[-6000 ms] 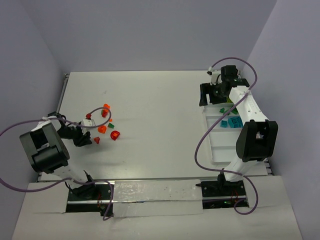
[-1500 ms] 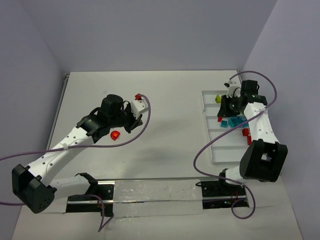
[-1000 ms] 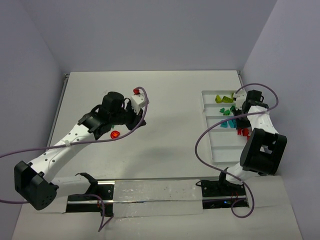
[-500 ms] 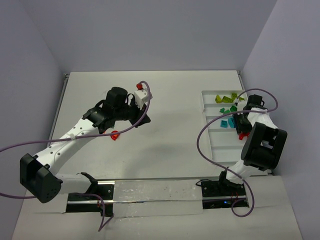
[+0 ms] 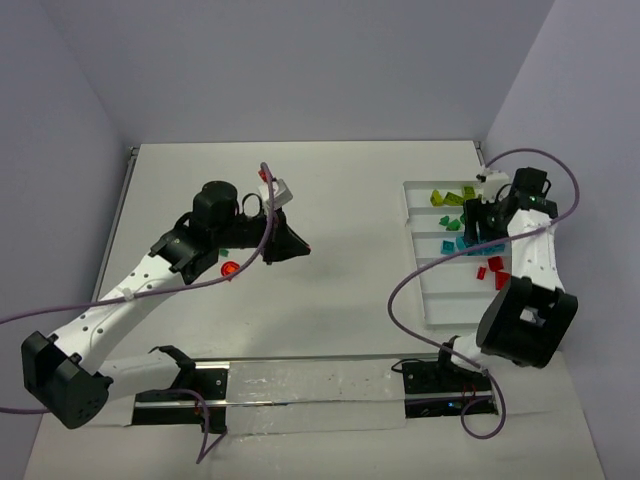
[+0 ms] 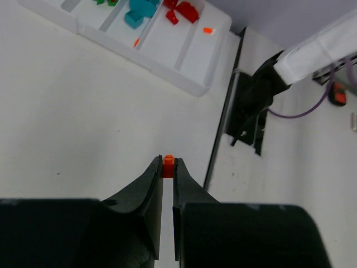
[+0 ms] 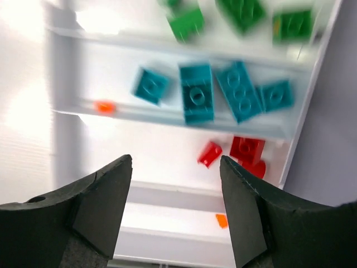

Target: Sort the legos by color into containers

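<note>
Since half a second ago, your right claw [image 7: 175, 166] has spread open and drawn back. The studded red legos [image 7: 248, 149] now lie loose below its fingers in a white tray [image 7: 89, 72] compartment, one thin divider from the teal legos [image 7: 196, 92]. Your left claw [image 6: 168, 172] has swung toward the tray, its tips clamping a small orange brick [image 6: 168, 165] above the matte table [image 6: 83, 111].

Legos [image 7: 196, 92]: glossy plastic; tray [image 7: 159, 149]: smooth wht plastic, slight sheen; table [image 5: 340, 285]: matt wht; right hand [image 7: 175, 162]: matt blk.
</note>
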`<action>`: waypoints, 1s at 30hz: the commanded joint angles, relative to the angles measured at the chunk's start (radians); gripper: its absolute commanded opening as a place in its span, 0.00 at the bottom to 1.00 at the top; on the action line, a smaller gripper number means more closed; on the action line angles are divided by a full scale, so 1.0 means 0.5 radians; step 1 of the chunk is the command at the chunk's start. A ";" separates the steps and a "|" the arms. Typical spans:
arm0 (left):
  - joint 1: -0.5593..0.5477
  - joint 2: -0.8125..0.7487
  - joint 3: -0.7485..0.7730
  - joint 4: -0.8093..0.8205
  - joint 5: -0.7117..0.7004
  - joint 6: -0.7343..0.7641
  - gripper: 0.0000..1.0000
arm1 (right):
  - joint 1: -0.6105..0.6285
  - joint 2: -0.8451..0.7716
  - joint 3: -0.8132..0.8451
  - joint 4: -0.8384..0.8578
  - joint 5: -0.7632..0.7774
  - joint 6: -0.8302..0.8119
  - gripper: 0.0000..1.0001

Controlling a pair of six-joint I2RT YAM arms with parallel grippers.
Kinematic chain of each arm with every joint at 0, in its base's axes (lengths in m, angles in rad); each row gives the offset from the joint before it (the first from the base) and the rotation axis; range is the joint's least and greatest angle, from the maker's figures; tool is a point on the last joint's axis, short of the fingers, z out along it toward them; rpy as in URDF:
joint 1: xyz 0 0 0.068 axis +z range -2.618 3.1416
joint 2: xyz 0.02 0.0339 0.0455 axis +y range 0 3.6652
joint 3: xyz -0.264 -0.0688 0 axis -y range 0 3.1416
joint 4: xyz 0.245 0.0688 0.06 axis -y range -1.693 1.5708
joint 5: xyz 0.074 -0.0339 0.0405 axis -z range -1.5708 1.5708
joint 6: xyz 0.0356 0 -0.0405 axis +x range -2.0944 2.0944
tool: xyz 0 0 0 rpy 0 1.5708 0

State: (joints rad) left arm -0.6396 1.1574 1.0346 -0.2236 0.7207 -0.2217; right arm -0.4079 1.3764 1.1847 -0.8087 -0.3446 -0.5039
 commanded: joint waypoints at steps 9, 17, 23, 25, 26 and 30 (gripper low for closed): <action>0.344 0.264 -0.054 1.014 0.305 -2.361 0.00 | 0.648 -0.467 0.136 0.282 -1.327 0.588 0.60; 0.340 0.327 -0.149 1.178 0.367 -2.744 0.00 | 1.112 -0.552 -0.074 0.877 -1.507 0.856 0.55; 0.296 0.375 -0.178 1.191 0.390 -2.949 0.00 | 1.394 -0.336 0.167 1.020 -1.501 1.005 0.55; 0.294 0.379 -0.167 1.095 0.375 -2.971 0.00 | 1.450 -0.273 0.236 1.031 -1.448 1.064 0.56; 0.294 0.379 -0.155 1.045 0.368 -2.974 0.00 | 1.495 -0.254 0.272 1.029 -1.412 1.073 0.56; 0.300 0.377 -0.136 0.908 0.351 -2.995 0.00 | 1.607 -0.177 0.338 1.002 -1.395 1.103 0.56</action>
State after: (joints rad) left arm -0.4896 1.3489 0.9394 0.2858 0.8948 -1.6733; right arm 0.3519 1.2760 1.2812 -0.3598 -1.0517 0.0026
